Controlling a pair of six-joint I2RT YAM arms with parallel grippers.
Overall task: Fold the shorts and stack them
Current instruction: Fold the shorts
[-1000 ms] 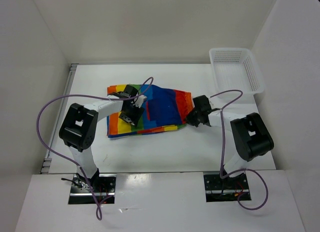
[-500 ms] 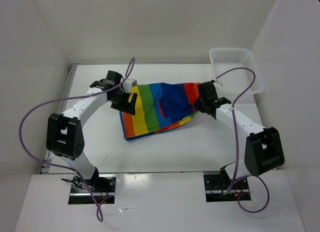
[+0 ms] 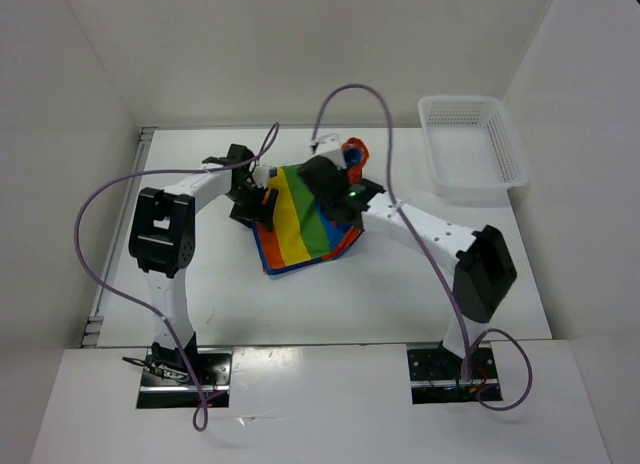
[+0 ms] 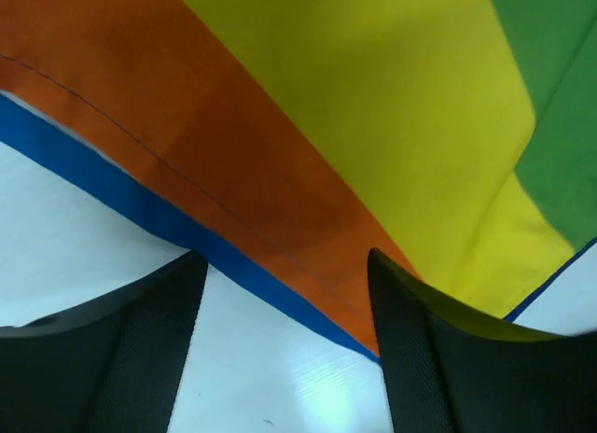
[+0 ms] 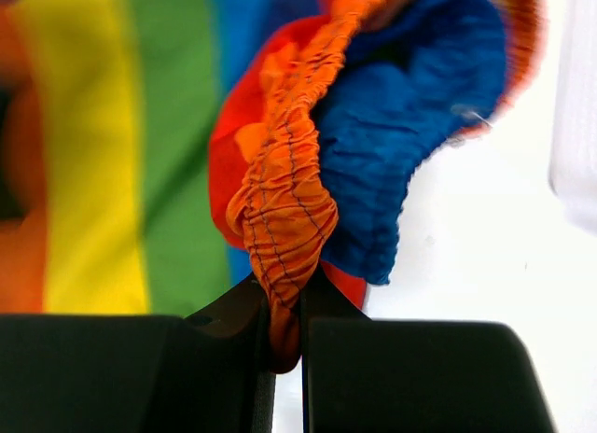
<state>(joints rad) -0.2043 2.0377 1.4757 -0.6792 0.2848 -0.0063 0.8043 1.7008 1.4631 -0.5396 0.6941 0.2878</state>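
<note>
I've got R gripper (image 5: pixel 280 332) clenched on the orange waistband of the shorts (image 3: pixel 300 222), which sit bunched mid-table (image 3: pixel 400 284). L gripper (image 4: pixel 284 260) is released, fingers spread at the shorts' orange-and-blue edge.

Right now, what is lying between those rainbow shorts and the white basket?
Nothing lies there: the top view shows bare table between the shorts and the basket, with only a purple cable arching above it.
</note>
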